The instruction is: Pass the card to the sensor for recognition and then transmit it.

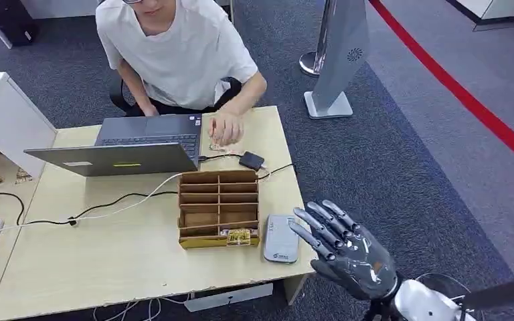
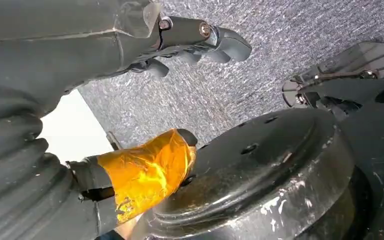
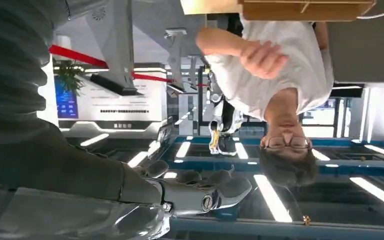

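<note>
Brown wooden compartment box (image 1: 219,207) holds a yellow card (image 1: 239,235) in its front slot. My right hand (image 1: 343,249), fingers wide, empty, hovers off the light wooden table (image 1: 107,247) edge beside the grey flat sensor (image 1: 281,239). My left hand (image 2: 180,42): fingers extended open, empty.

A yellow patterned card (image 1: 239,235) stands in the front slot of the wooden organizer (image 1: 218,207) on the desk (image 1: 120,257). Just beside the organizer's right side lies the sensor (image 1: 281,239), a flat grey rounded device near the desk's front edge.
</note>
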